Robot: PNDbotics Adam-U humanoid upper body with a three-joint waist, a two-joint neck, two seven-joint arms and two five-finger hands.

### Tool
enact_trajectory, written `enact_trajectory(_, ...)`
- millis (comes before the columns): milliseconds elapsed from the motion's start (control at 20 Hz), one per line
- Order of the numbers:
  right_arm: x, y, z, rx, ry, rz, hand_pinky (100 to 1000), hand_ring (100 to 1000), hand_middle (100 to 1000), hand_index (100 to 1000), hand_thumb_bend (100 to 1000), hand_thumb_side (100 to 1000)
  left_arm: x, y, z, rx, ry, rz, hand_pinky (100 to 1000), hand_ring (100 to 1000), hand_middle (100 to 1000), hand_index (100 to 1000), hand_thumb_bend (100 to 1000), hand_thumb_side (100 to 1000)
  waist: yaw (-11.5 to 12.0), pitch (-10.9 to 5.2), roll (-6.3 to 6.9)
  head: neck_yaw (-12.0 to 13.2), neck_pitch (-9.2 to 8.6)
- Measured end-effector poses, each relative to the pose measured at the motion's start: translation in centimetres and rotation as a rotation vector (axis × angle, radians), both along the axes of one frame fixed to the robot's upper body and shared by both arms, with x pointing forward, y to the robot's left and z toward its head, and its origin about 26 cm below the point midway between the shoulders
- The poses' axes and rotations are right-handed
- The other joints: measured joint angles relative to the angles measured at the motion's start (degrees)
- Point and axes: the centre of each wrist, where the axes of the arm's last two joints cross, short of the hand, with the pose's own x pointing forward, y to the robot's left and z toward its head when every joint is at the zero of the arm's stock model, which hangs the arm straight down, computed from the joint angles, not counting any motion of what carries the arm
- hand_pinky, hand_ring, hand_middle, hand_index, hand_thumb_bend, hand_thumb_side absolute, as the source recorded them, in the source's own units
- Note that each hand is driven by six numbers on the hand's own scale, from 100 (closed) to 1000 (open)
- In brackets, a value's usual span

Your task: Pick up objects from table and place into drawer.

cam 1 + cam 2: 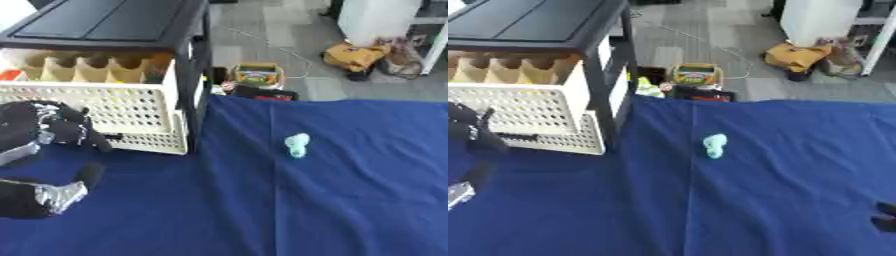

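Observation:
A small pale green object (297, 145) lies on the blue tablecloth (350, 200), right of the table's middle. The cream perforated drawer (131, 107) stands pulled out of the black cabinet (105, 20) at the far left. My left hand (54, 129) hovers in front of the drawer's front wall, its fingers loosely spread and its thumb (87, 173) held apart lower down, with nothing between them. Only dark fingertips of my right hand (883, 216) show at the lower right edge. Both hands are well away from the green object.
A cardboard egg-style tray (87, 67) and a red item (10, 75) sit inside the drawer. Beyond the table's far edge, on the grey floor, are a colourful box (256, 75), a yellow bag (354, 54) and a white unit (376, 20).

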Motion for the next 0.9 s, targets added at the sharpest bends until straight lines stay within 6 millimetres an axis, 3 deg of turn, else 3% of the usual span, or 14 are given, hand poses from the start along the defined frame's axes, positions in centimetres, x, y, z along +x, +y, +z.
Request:
enact_trajectory(450,0.0,-0.1,0.0,0.006,-0.001,-0.003,680,764,508,781,100,938,-1.4,1.0,-0.7,0.050,0.097,0.052,717,457,492,723,100,849,-0.06,-0.26,-0.22,-0.22,0.22)
enact_trajectory(700,0.0,0.0,-0.1,0.014,-0.001,-0.001,680,763,507,781,100,938,-0.7,1.7,-1.1,0.064,0.134,0.098,707,456,497,743,100,862,-0.38,-0.26,-0.29,-0.20,0.22)
enact_trajectory(900,0.0,0.0,-0.1,0.015,-0.001,-0.001,680,764,507,781,100,938,0.4,2.6,-1.5,0.065,0.162,0.157,710,466,523,820,100,875,-0.46,-0.26,-0.31,0.34,0.22)
